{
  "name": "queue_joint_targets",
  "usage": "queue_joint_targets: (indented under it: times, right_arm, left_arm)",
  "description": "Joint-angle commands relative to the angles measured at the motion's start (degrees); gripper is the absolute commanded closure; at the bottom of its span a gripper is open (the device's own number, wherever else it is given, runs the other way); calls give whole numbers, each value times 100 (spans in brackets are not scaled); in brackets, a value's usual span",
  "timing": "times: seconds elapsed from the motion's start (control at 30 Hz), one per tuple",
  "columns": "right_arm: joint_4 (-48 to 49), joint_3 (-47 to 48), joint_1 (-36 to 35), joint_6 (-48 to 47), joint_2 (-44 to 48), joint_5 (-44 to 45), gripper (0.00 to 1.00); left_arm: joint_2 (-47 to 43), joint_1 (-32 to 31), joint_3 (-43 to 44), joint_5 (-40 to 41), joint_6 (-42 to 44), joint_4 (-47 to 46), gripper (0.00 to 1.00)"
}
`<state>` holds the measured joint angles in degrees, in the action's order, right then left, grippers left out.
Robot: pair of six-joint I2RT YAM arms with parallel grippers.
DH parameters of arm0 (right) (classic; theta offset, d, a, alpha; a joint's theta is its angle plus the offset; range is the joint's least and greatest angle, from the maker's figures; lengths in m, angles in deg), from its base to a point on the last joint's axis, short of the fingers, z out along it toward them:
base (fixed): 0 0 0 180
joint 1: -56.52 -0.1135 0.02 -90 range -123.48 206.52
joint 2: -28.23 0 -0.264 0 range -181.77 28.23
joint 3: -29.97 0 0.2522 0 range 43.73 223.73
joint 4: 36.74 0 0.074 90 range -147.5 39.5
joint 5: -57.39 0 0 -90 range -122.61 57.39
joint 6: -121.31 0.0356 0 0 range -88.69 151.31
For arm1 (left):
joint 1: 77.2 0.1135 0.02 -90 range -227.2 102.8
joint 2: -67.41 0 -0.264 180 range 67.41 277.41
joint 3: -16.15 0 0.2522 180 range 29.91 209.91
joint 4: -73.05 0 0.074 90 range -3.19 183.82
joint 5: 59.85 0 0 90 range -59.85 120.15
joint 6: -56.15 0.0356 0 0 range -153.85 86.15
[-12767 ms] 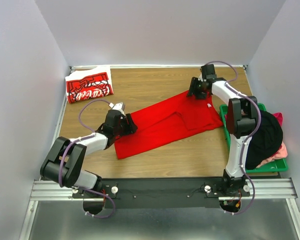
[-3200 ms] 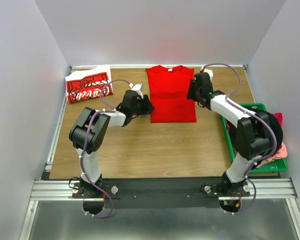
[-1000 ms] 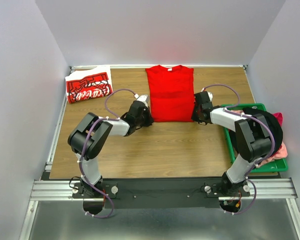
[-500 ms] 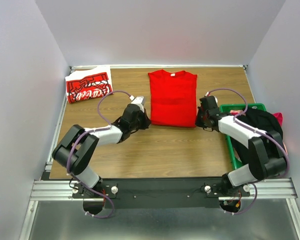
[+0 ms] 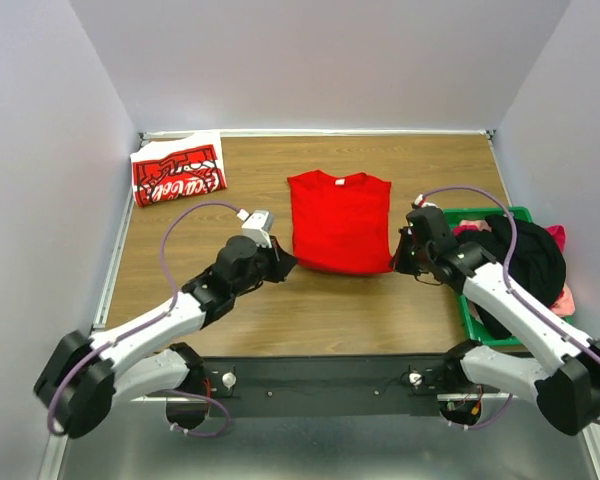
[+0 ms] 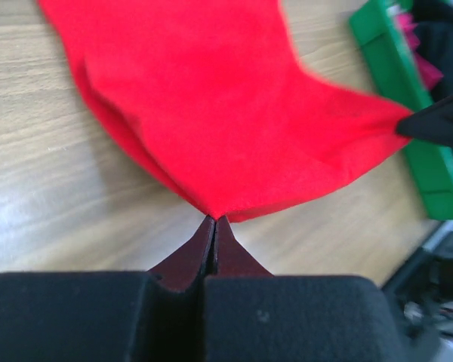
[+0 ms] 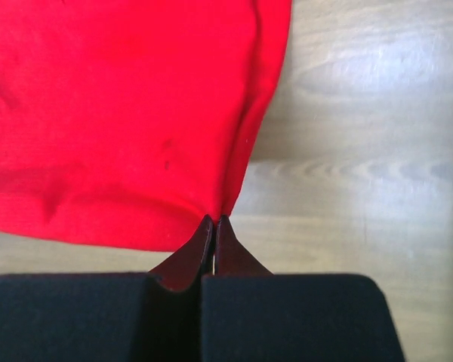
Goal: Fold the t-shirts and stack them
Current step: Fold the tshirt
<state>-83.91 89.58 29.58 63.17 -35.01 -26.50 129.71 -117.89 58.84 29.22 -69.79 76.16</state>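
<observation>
The plain red t-shirt (image 5: 340, 220) lies partly folded in the middle of the table, collar toward the back. My left gripper (image 5: 280, 262) is shut on its near left corner (image 6: 211, 204), and my right gripper (image 5: 400, 262) is shut on its near right corner (image 7: 219, 207). The near edge is lifted and stretched between the two grippers. A folded red t-shirt with white lettering (image 5: 178, 172) rests at the back left corner.
A green crate (image 5: 467, 300) holding dark and pink clothes (image 5: 525, 265) stands at the right edge, close to my right arm. Grey walls close in the table on the left, back and right.
Both grippers have drawn back toward the near edge, pulling the plain red t-shirt along the table with them. Its near edge has come up off the wood.
</observation>
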Motion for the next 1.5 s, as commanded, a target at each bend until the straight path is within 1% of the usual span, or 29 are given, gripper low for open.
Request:
queue_joint_targets:
  times: [0.0, 0.03, 0.07, 0.1, 0.13, 0.17, 0.23, 0.33, 0.5, 0.6, 0.67, 0.8, 0.93, 1.13, 1.33, 1.37, 1.47]
  right_arm:
    - [-1026, 372, -320, 435, 531, 329, 100]
    - [-1201, 503, -416, 531, 593, 330, 100]
    - [-1273, 565, -470, 576, 663, 390, 100]
    - [-1343, 636, -514, 637, 751, 426, 100]
    - [-1439, 723, -575, 646, 796, 478, 100]
    - [-1467, 759, -593, 664, 839, 505, 100]
    - [-1484, 821, -593, 647, 892, 671, 100]
    - [-1380, 979, -593, 611, 866, 900, 100]
    - [-668, 1023, -593, 550, 673, 1497, 100]
    - [-246, 1102, -593, 462, 349, 1858, 100]
    - [-9, 1242, -593, 374, 129, 2095, 100]
    - [185, 1567, -593, 190, -126, 2412, 100]
    - [352, 1831, -576, -56, -416, 2720, 100]
    - [677, 2235, -488, -425, -987, 2826, 100]
    - [1108, 2561, -189, -741, -1752, 2571, 100]
    - [1213, 2657, -111, -768, -1840, 2519, 99]
    - [1345, 2877, -5, -900, -2270, 2395, 100]
  left_arm:
    - [-929, -159, -98, 356, -325, 713, 100]
    - [-1287, -202, -72, 383, -395, 810, 100]
    - [-1439, -255, -54, 409, -431, 1028, 100]
    - [-1693, -282, -28, 435, -492, 1056, 100]
    - [-1808, -334, 16, 488, -510, 1344, 100]
    - [-1905, -361, 34, 514, -528, 1408, 100]
    - [-2107, -379, 34, 576, -545, 1505, 100]
    - [-2091, -379, 16, 629, -528, 1444, 100]
    - [-1644, -379, 8, 673, -449, 899, 100]
    - [-1432, -370, 52, 778, -335, 557, 100]
    - [-1064, -370, 121, 735, -238, 250, 100]
    - [-589, -361, 438, 682, -115, 64, 100]
    - [-351, -256, 658, 743, 17, -59, 100]
    - [35, 51, 886, 506, 202, -297, 100]
    - [492, 526, 869, 119, 307, -709, 100]
    - [589, 666, 869, -150, 325, -771, 100]
    - [923, 869, 948, -408, 395, -1017, 100]
